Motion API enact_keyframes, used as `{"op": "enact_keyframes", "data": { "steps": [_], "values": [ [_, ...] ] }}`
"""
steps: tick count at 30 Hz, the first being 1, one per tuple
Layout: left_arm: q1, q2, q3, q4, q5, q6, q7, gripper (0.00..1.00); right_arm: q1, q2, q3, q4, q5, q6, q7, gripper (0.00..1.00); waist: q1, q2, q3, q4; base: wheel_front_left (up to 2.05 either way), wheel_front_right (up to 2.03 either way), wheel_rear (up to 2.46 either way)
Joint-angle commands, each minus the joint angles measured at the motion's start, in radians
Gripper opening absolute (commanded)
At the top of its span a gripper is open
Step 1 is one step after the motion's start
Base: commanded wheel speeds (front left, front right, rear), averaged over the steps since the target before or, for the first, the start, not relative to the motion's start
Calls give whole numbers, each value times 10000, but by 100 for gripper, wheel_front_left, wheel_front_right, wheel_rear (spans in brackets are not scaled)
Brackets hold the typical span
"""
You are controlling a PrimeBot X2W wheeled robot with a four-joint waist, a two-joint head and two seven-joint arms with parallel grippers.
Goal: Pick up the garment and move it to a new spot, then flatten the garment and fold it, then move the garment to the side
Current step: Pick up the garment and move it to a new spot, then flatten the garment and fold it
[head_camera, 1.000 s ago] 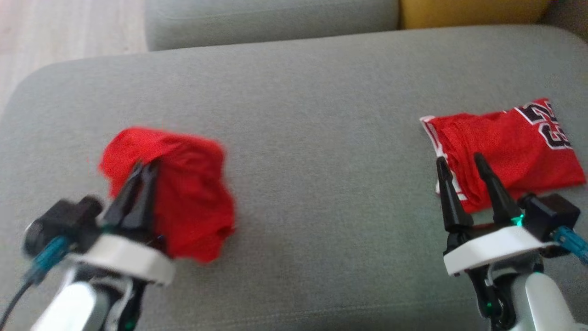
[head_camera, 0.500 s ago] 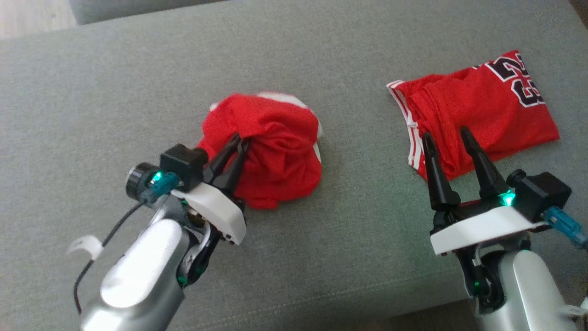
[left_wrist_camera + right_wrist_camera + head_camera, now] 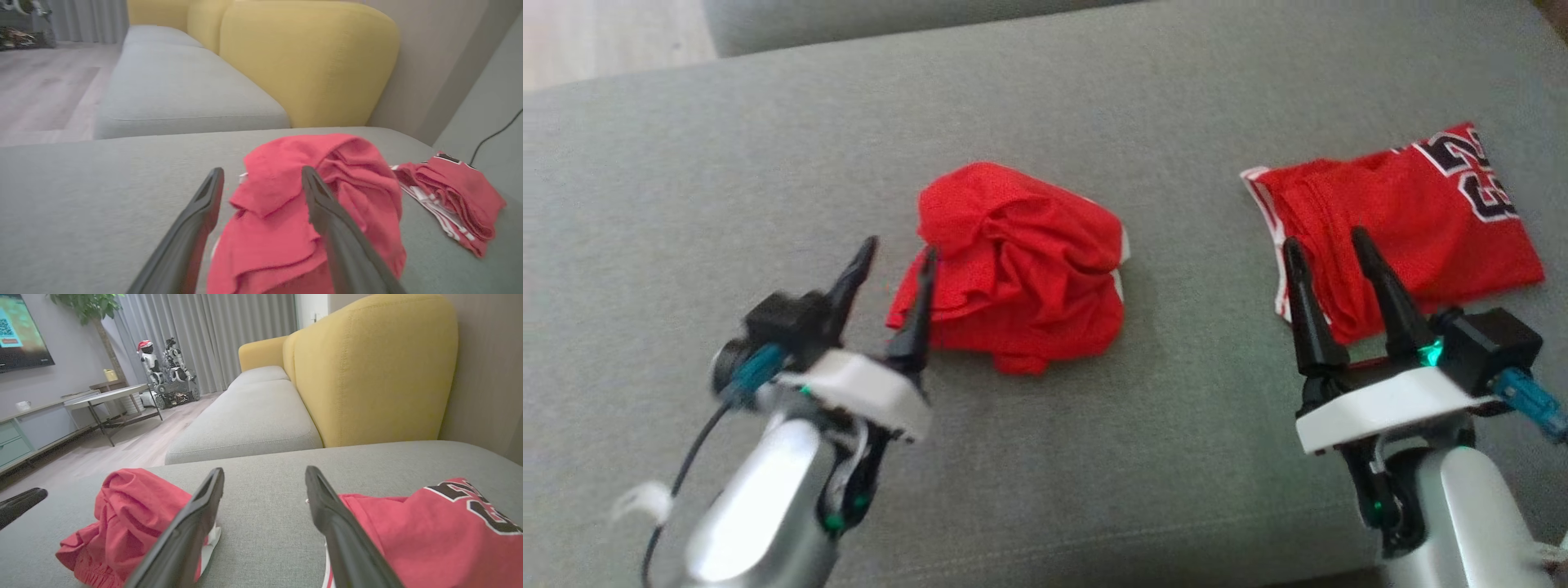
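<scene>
A: Looking down from the head, where is the garment [image 3: 1021, 265] lying?
B: It's sitting crumpled in the middle of the grey sofa [image 3: 1094, 106]. The left gripper [image 3: 899, 249] is standing spread, one finger right at the cloth's edge, pinching nothing. The right gripper [image 3: 1323, 238] is hovering spread too, in front of a folded jersey [image 3: 1421, 220].
A: And the left wrist?
B: Its fingers are gaping, with the garment lying just beyond them.
A: The right wrist?
B: Fingers are gaping over bare sofa, garment to the left, jersey to the right.

Red garment [image 3: 1021, 269]: thin matt cloth, creased. Grey cushion [image 3: 727, 180]: coarse woven matt fabric. Folded jersey [image 3: 1421, 212]: matt red cloth.
</scene>
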Motion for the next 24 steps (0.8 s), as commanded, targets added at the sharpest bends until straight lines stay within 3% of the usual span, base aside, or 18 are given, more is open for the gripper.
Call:
{"op": "enact_keyframes", "data": {
  "steps": [1,3,4,13,24],
  "values": [
    [29,437,654,-587,56,244,-116,100,-138,-31,132,-407,-111,-7,100,100,0,0,-306,349,0,0,0],
    [214,574,864,-853,133,411,-117,100,-92,-31,81,-427,-147,-7,134,100,0,0,-389,454,0,0,0],
    [658,861,1231,-1266,250,696,-120,100,15,-31,3,-426,-210,-7,215,100,0,0,-599,634,0,0,0],
    [2219,1886,1993,-2465,434,1472,8,100,475,-31,-231,-443,-391,-7,449,100,0,0,-1219,1154,0,0,0],
    [3312,2315,1989,-3703,426,1920,639,100,826,-31,-359,-452,-523,-7,609,100,0,0,-1544,1278,0,0,0]
  ]
}}
